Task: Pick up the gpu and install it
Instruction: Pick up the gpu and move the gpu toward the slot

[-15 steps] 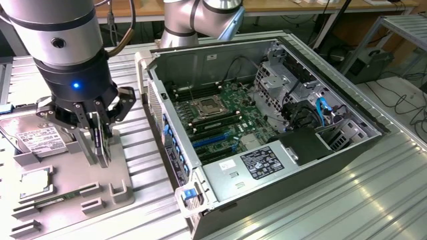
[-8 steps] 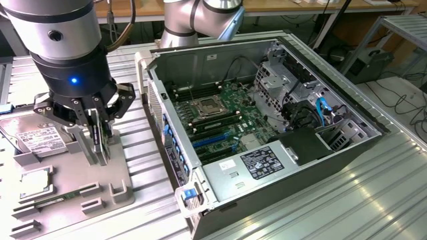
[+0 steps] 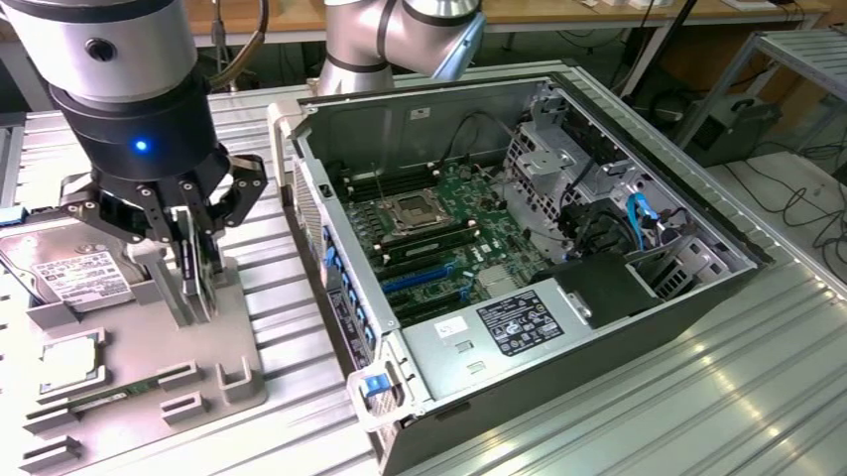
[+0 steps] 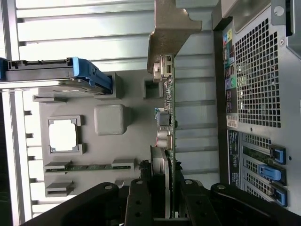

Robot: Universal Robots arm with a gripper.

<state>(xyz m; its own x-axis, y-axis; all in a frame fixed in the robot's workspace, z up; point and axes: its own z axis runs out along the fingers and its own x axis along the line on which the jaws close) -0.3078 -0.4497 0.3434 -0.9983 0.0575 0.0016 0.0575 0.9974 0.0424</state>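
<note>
The gpu (image 3: 201, 283) is a thin green card seen edge-on, standing upright over the grey fixture tray (image 3: 245, 337) at the exterior view's left. My gripper (image 3: 185, 260) hangs straight down over it with a finger on each side of the card, shut on its upper edge. In the wrist view the gpu (image 4: 170, 94) runs away from my gripper (image 4: 164, 207) as a narrow green strip that ends in its silver bracket (image 4: 171, 28). Whether the card's lower edge still touches the tray (image 4: 122, 150) I cannot tell.
The open computer case (image 3: 397, 129) lies at the exterior view's right of the tray, motherboard and blue slot clips (image 3: 423, 278) exposed; its perforated rear panel (image 4: 258, 84) sits close beside the card. A hard drive (image 3: 73, 268), a processor (image 3: 66, 359) and a memory stick (image 3: 113, 397) rest on the tray.
</note>
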